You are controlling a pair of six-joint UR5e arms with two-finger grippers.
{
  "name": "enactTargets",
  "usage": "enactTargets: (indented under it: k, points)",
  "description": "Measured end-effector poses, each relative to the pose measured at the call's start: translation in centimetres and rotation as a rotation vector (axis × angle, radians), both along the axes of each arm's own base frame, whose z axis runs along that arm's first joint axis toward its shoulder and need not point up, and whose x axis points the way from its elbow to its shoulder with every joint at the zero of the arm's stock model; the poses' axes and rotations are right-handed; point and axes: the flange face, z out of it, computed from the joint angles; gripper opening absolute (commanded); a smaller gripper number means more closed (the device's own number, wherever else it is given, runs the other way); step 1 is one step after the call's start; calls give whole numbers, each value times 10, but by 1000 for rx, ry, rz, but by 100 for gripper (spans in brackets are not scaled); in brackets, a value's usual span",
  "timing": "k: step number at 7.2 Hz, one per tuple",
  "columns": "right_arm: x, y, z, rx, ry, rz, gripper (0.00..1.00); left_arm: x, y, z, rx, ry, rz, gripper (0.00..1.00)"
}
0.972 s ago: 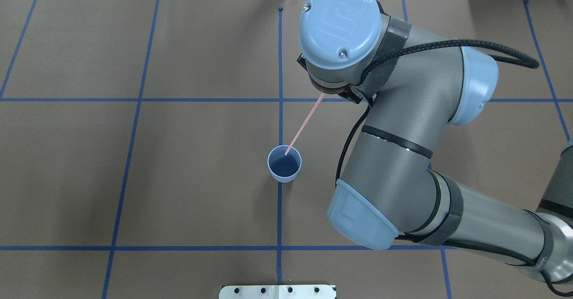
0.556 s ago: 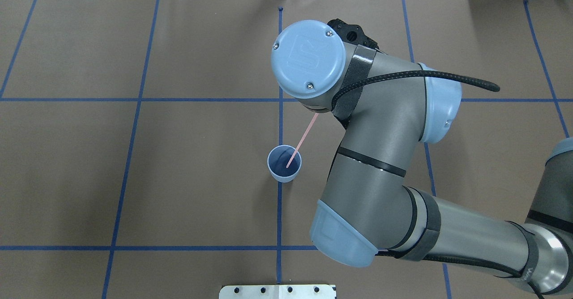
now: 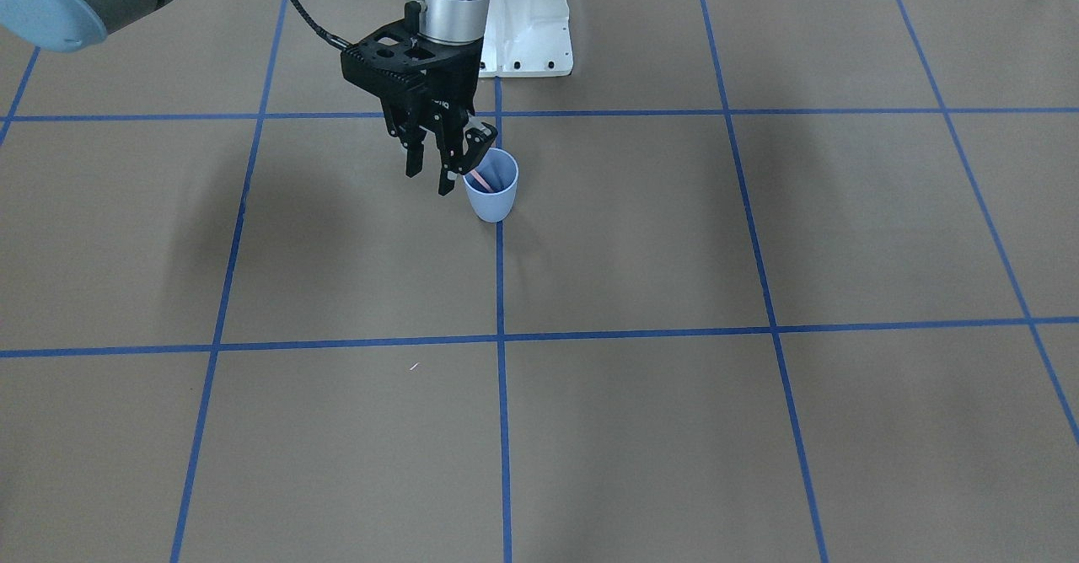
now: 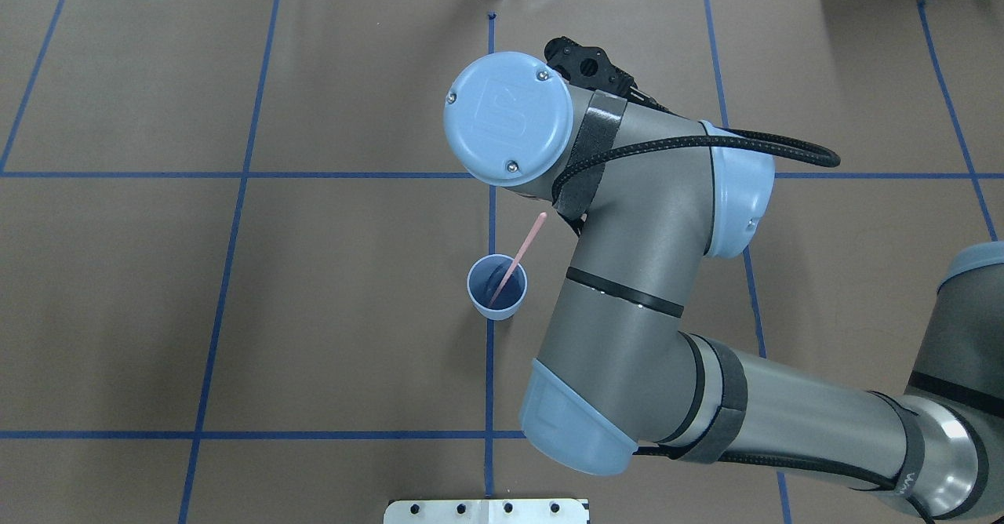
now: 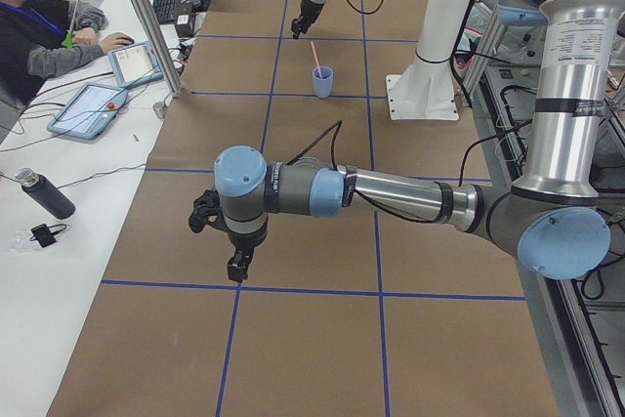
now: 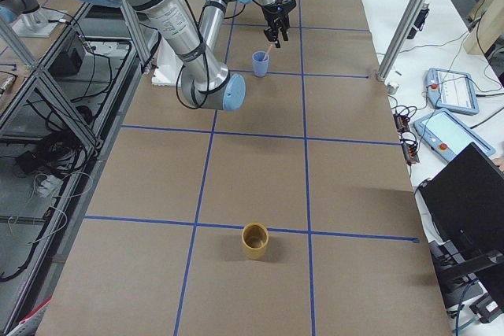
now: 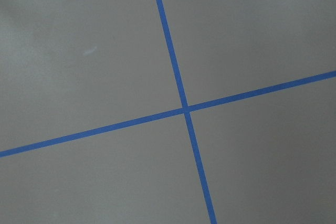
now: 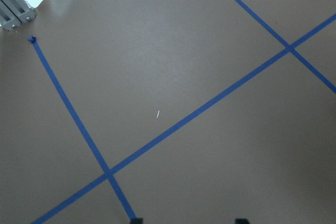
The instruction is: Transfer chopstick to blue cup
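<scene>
Currently chopstick [image 4: 515, 259] leans inside blue cup [image 4: 496, 314] w/ top end free. Right pincer [image 3: 430, 177] just beside cup, spread wide, nothing held. Left pincer [image 5: 232, 263] well apart over table [image 4: 314, 312]; grip state: empty, can't tell how open.

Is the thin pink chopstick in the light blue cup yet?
In: the chopstick slants, lower end inside the cup, resting on its rim.
</scene>
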Motion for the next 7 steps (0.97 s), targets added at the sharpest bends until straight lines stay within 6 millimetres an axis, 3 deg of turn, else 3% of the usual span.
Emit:
enactTargets:
  k: [1,3,4,6,7]
  points:
    - [16,-11,-7,26,-2,-19,100,0,0,0,0,0,0,99]
    - [78,-61,-4,54,5,-113,100,0,0,1,-3,-1,1,99]
    - [120,-93,21,77,16,-197,100,0,1,2,-7,-1,1,99]
    - [203,-145,115,149,26,-364,100,1,1,10,-46,1,0,99]
    - [245,-160,165,170,46,-448,100,1,5,15,-59,2,0,99]
